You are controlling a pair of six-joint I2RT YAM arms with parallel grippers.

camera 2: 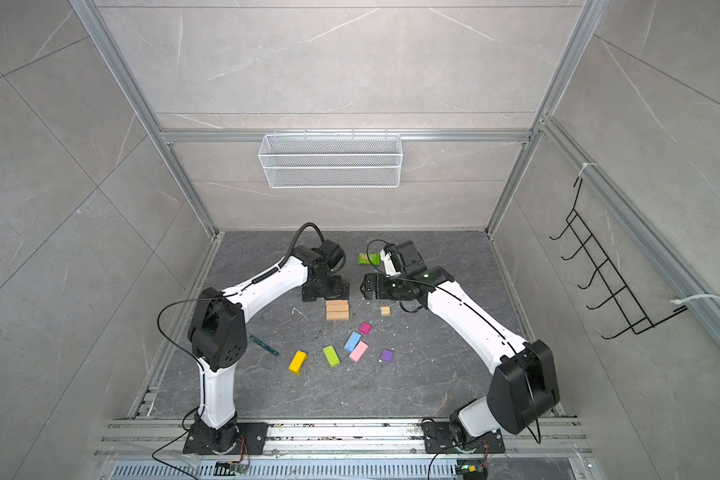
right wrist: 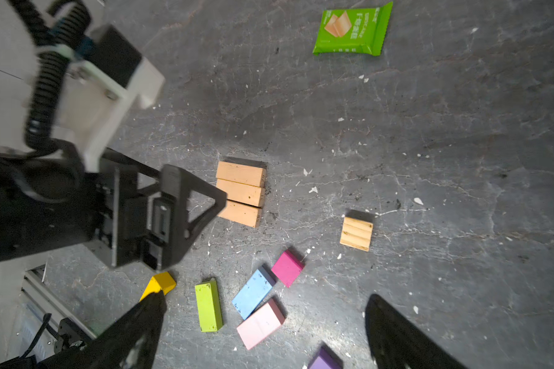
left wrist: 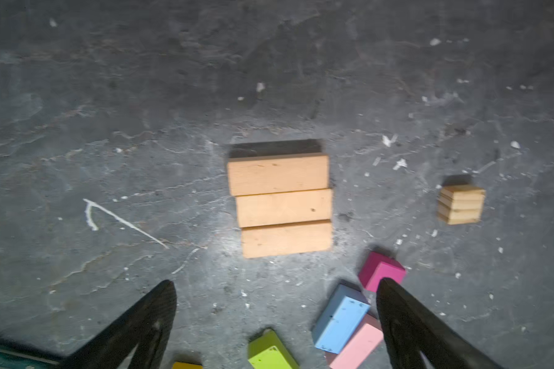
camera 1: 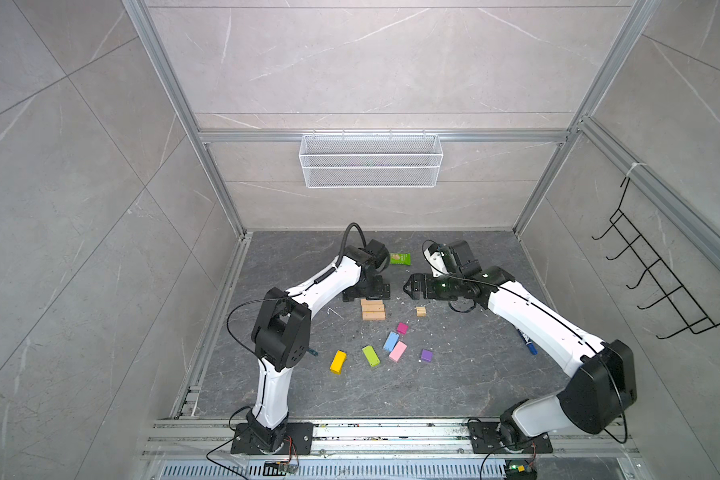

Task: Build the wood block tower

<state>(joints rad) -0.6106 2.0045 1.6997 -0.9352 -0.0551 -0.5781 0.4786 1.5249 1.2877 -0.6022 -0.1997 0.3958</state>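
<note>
- step in hand, as judged: base course laid, second course not yet begun; the three tan bars (camera 1: 373,309) lie flat on the dark table (camera 1: 474,374), side by side with long edges touching, and nothing rests on them
- loose stock, nearer the arm bases than the tan bars: yellow block (camera 1: 338,362), lime block (camera 1: 371,356), light blue block (camera 1: 390,341) and pink block (camera 1: 398,351), the last two just beside each other; magenta block (camera 1: 402,328) at the far end of the light blue block; purple cube (camera 1: 427,355) apart on the right
- small tan cube (camera 1: 421,311) sits alone, near the right end of the tan bars
- next move, as judged: descend on one coloured bar, close across its narrow width, lift it clear of its neighbours, then set it crosswise and centred on the tan bars; the light blue and pink pair leaves little finger room between them
- left gripper (left wrist: 275,286): jaws spread to full width, empty, touching nothing; it hangs above the table near the tan bars
- right gripper (right wrist: 266,300): jaws likewise at full width, empty, in contact with nothing, raised above the table
- green snack packet (camera 1: 400,259) lies at the far side, well apart from the blocks
</note>
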